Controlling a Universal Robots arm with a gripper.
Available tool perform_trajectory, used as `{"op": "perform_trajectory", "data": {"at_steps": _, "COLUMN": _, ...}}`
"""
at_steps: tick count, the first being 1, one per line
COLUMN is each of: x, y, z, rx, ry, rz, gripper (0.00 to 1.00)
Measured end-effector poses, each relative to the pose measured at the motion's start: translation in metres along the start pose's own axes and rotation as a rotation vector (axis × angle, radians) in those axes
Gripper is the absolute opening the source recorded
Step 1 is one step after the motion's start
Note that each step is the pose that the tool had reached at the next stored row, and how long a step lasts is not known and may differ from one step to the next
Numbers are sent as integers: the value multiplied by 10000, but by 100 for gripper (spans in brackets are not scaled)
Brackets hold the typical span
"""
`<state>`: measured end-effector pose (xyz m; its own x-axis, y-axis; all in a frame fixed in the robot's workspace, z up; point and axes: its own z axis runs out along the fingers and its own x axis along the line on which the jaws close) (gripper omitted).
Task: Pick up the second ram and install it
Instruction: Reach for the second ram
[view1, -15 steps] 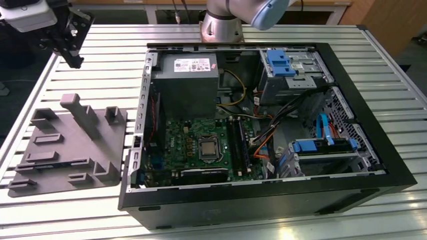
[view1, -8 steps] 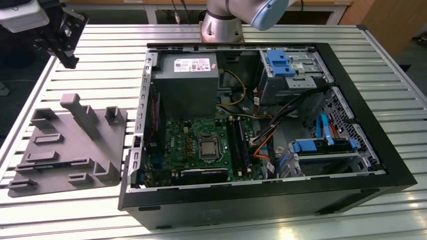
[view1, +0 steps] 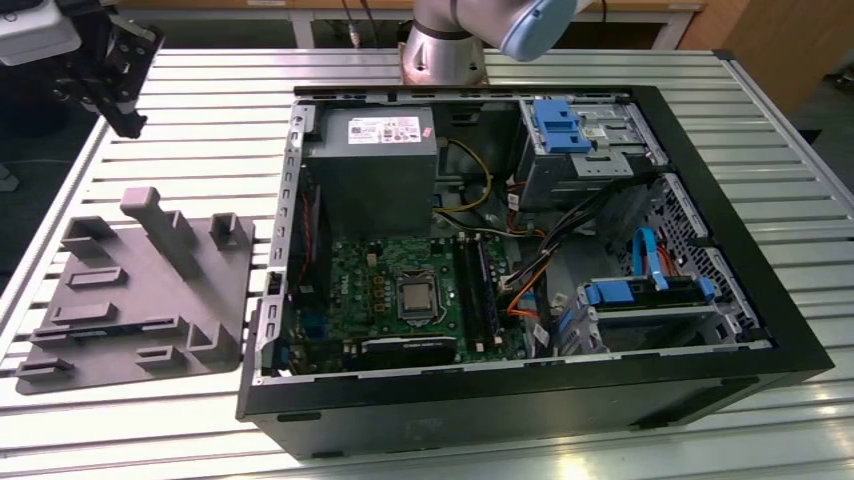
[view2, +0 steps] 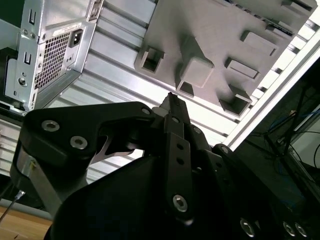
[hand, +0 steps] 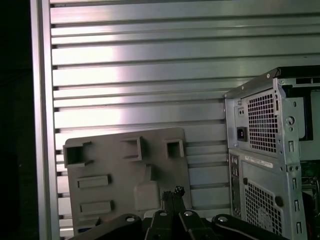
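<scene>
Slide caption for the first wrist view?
Gripper, jaws shut, over the grey fixture tray beside the computer case.

Metal and plastic
The ribbed metal counter (view1: 200, 70) is gleaming; the grey plastic holder (view1: 134, 320) is looking matt and smooth, the black hand (view2: 170, 98) also.

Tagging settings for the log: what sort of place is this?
Probably a robotics lab bench: an open desktop computer case lies on a slatted aluminium table, a grey parts fixture beside it, and the robot arm's base stands beyond it.
</scene>
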<state>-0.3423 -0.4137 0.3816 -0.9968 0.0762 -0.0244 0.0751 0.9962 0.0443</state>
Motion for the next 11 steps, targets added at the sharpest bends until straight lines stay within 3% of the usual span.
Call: {"op": "perform_trajectory", "data": {"at_steps": 11, "x": 120, "y": -9, "z": 0, "rx": 0, "ry": 0, "rz": 0, "gripper": 11}}
